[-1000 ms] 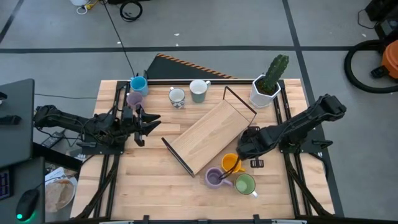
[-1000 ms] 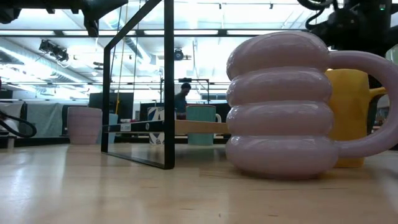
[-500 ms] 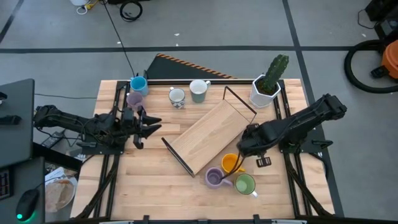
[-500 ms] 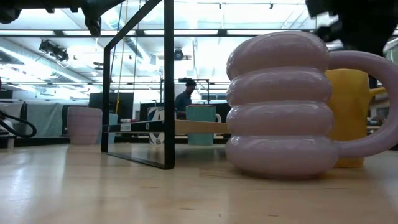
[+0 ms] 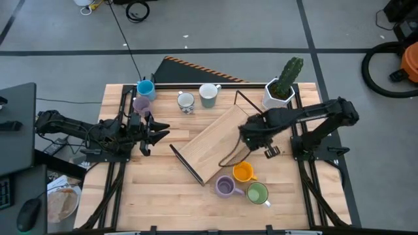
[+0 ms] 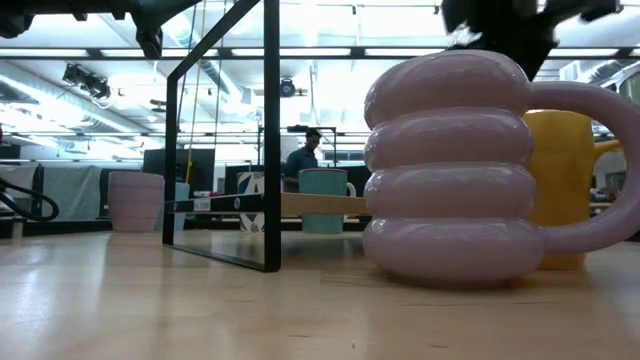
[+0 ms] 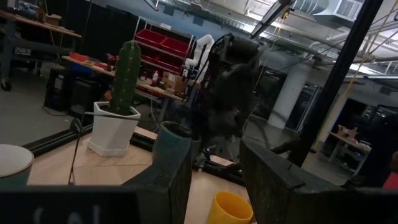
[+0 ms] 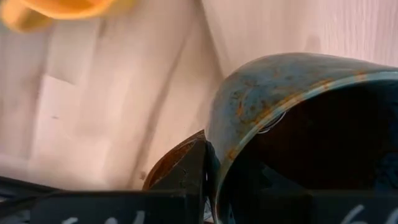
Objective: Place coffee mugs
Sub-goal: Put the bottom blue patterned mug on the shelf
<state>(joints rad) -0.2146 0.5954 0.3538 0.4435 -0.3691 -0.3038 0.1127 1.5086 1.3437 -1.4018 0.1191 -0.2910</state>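
My right gripper (image 5: pixel 251 135) hangs over the right end of the wooden rack (image 5: pixel 212 145) and is shut on the blue-mottled mug with a brownish rim (image 8: pixel 280 81). An orange mug (image 5: pixel 243 172), a ribbed purple mug (image 5: pixel 225 187) and a green mug (image 5: pixel 257 193) stand on their bases at the near edge. Blue (image 5: pixel 145 88), lavender (image 5: pixel 142 103), dark-patterned white and pale teal (image 5: pixel 209 95) mugs stand along the far edge. My left gripper (image 5: pixel 154 130) waits open at the table's left. My right gripper holds the blue-mottled mug by its rim (image 8: pixel 217 134). One finger (image 8: pixel 186 180) lies against the outside of the wall, and the other seems to sit inside the dark hollow. It comes from above, and the mug hangs clear over the rack.
A white faceted pot with a cactus (image 5: pixel 279 94) stands at the far right corner, close behind my right arm. The rack's black wire frames (image 5: pixel 251 108) rise at both of its ends. Bare wood lies at the near left (image 5: pixel 153 189).
My right gripper has swung from beside the orange mug toward the far edge and the left, coming over the rack's right end with the blue-mottled mug. The orange mug now shows uncovered. A person in the room behind has walked a little to the right.
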